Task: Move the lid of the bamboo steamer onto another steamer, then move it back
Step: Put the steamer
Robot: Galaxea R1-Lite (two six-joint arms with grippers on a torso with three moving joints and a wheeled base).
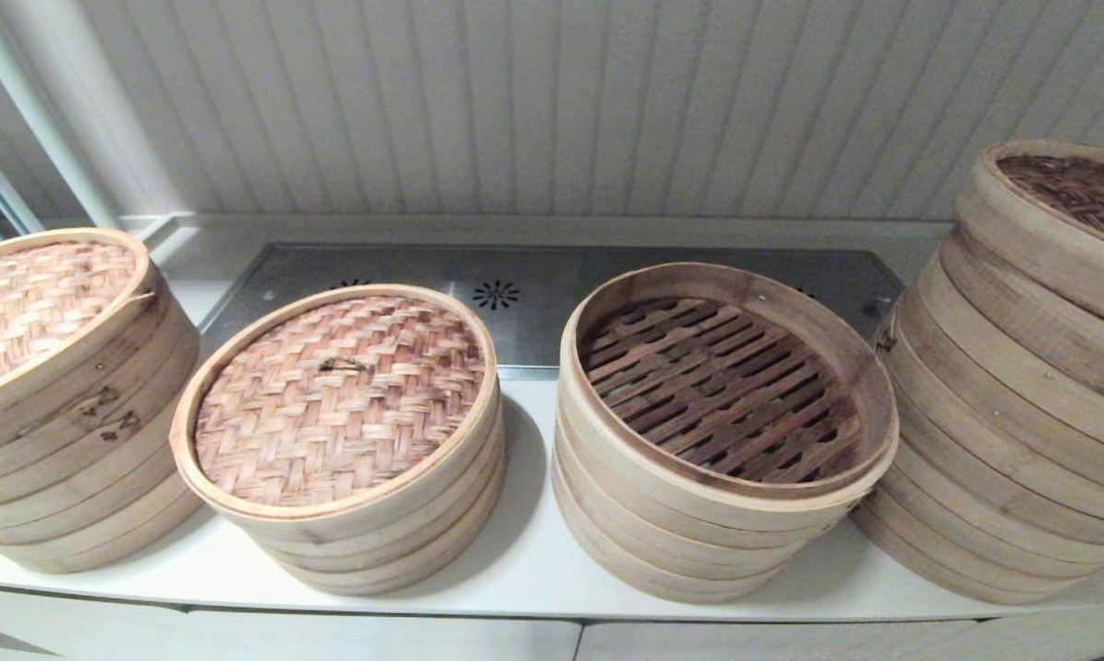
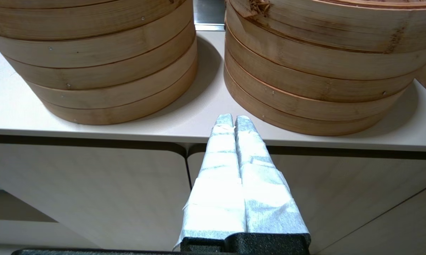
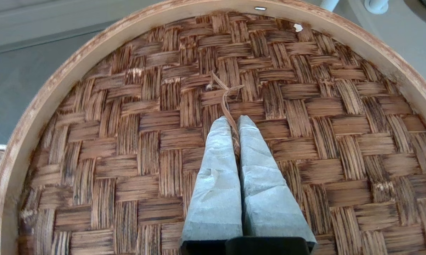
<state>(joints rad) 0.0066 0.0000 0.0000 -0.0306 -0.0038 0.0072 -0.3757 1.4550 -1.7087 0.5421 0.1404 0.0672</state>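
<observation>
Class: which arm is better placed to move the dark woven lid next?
Right. The right gripper is shut on the loop of the dark woven lid; the left gripper is shut on nothing, low at the counter edge.

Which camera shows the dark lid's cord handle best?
Right wrist view: the cord handle runs between the right gripper's shut jaws. Head view catches only the dark lid's edge; left wrist view shows none of it.

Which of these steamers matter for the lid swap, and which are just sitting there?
In the job: dark lid, right gripper pinching its loop, lidless steamer stack.
Just there: far-left lidded stack, second lidded stack, left gripper parked shut before the counter.
</observation>
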